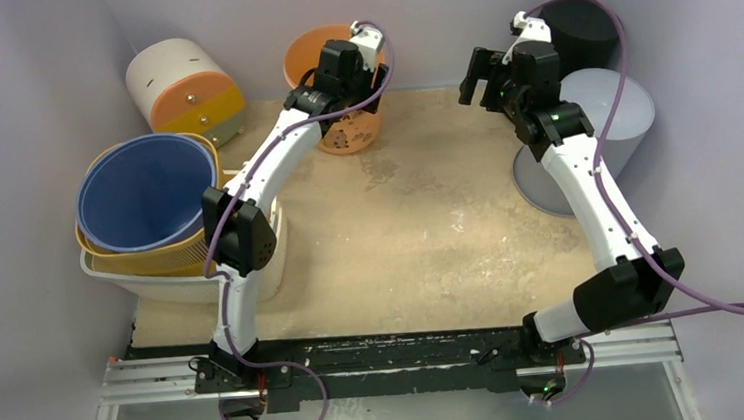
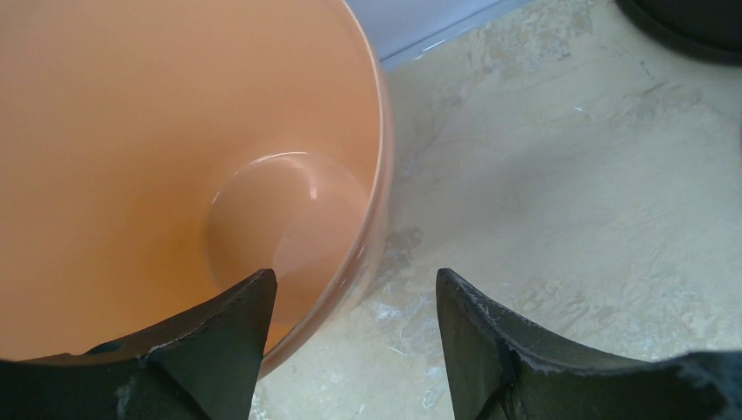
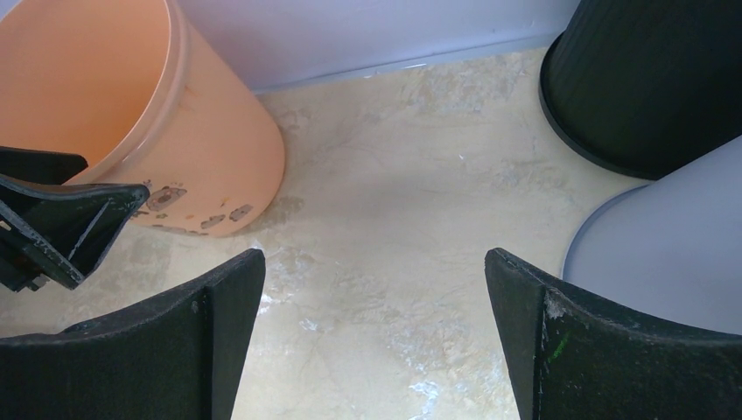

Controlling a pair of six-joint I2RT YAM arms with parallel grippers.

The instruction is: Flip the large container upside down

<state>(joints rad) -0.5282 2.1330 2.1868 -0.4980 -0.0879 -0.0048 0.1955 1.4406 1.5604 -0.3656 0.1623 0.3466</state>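
Note:
The large orange container point(image 1: 350, 131) stands upright and open-topped at the back centre of the table; it also shows in the left wrist view point(image 2: 175, 131) and the right wrist view point(image 3: 175, 114). My left gripper point(image 1: 369, 70) is open and straddles its right rim point(image 2: 354, 289), one finger inside and one outside, not closed on it. My right gripper point(image 1: 476, 86) is open and empty point(image 3: 374, 262), hovering over bare table to the right of the container. The left gripper's finger point(image 3: 61, 219) shows in the right wrist view.
A black bin point(image 1: 579, 28) and a grey upturned bin point(image 1: 597, 127) stand at the back right. A blue bucket point(image 1: 141, 193) nested in a yellow basket and a white tub sits at left. A white-and-orange drum point(image 1: 183, 84) lies at back left. Walls surround the table.

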